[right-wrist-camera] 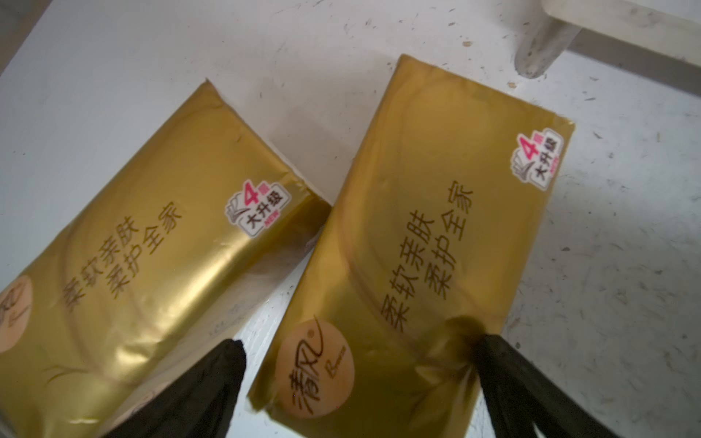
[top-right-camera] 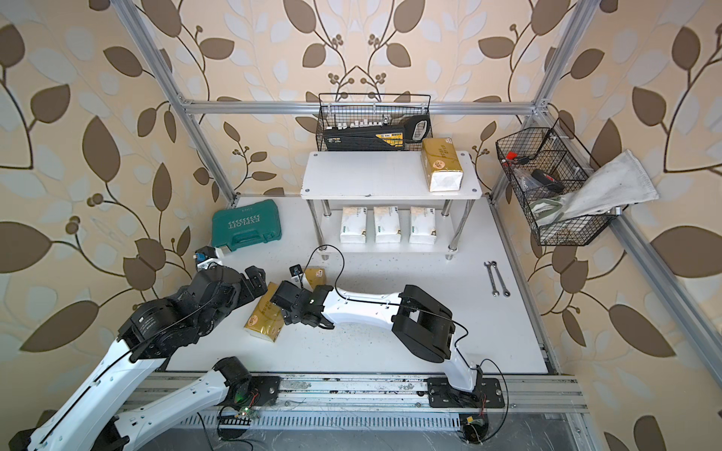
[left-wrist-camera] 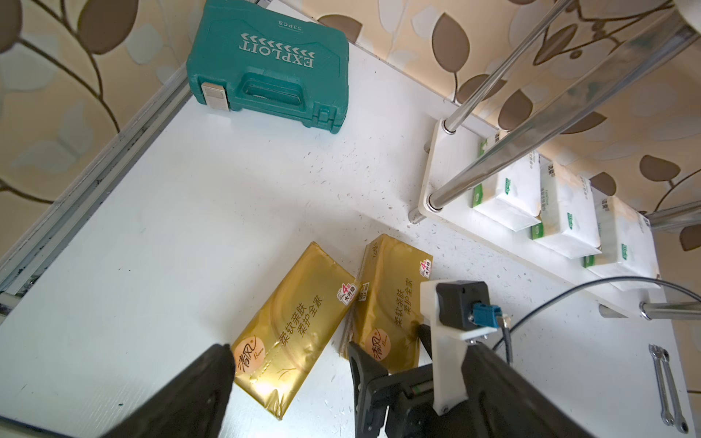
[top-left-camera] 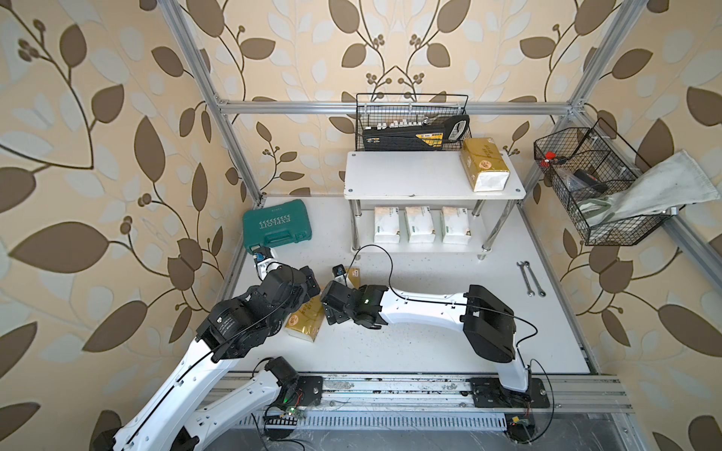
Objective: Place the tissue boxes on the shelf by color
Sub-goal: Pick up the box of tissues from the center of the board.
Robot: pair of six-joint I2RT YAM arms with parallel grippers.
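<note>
While both arms are bent in over the left half of the table (top-left-camera: 429, 343), two gold tissue packs are found lying flat on it, short of the shelf (top-left-camera: 390, 175). The nearer gold pack (left-wrist-camera: 299, 330) and the farther gold pack (right-wrist-camera: 436, 227) lie side by side, meeting at one corner. The right fingers (right-wrist-camera: 212, 390) are spread wide and set astride one end of the farther gold pack. One finger stands in the gap between the packs, and the tip of the other rests on the wrapper near its outer edge. The pack is not clamped.

The left fingers (left-wrist-camera: 189, 390) are spread wide with nothing held, high above the table. The two wrists are crowded close together above the packs, and a black cable (top-left-camera: 375, 245) from the right arm is looped in front of the shelf's lower tier. A teal tool case (top-left-camera: 276, 228) is placed by the rear left corner, and two wrenches (top-left-camera: 529, 278) near the right edge.

A third gold pack (top-left-camera: 484, 164) is stored at the right end of the upper tier, with bare board left beside it. Three white packs (top-left-camera: 420, 224) are lined up side by side on the lower tier between the chrome legs (top-left-camera: 354, 226). A rear wire basket (top-left-camera: 375, 117) holds a black case (top-left-camera: 406, 138), and a side wire basket (top-left-camera: 609, 232) holds a grey cloth (top-left-camera: 664, 183). The table is bounded by an aluminium frame (top-left-camera: 230, 129).
</note>
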